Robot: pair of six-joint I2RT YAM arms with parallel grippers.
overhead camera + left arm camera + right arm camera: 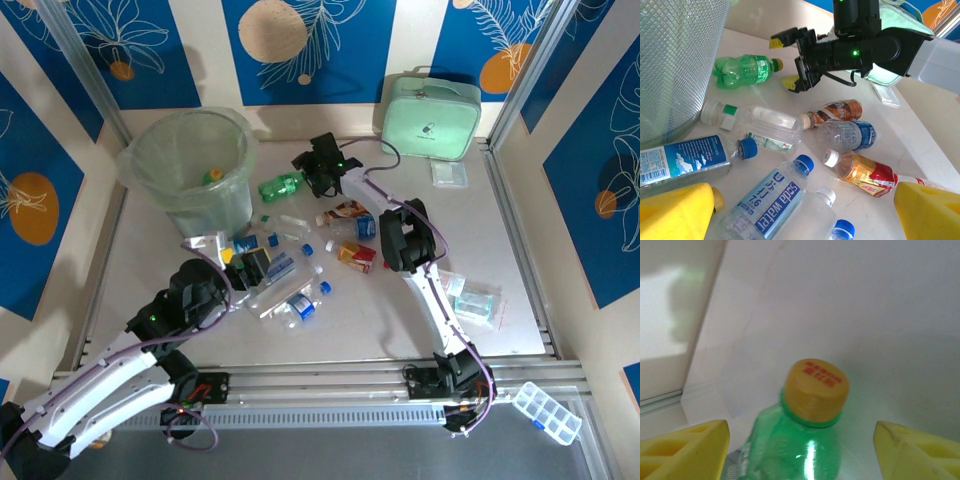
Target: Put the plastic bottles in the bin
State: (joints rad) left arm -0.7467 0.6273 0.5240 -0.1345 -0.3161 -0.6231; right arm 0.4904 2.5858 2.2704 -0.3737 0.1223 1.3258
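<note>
Several plastic bottles lie on the table between the arms. A green bottle (280, 186) with a yellow cap (815, 390) lies right of the bin (195, 165), a pale-green bucket lined with a clear bag. My right gripper (308, 172) is open at its cap end; the neck sits between the yellow fingers (685, 447) with a gap on each side. The left wrist view shows that gripper (787, 62) just right of the green bottle (742, 70). My left gripper (800, 215) is open high over a blue-labelled soda water bottle (770, 200), holding nothing.
A green bottle (213, 175) lies inside the bin. A mint-green zippered case (432, 117) stands at the back right, with clear packets (449, 173) near it and another (472, 300) by the right arm. A clear compartment box (548, 410) sits off the table's front right.
</note>
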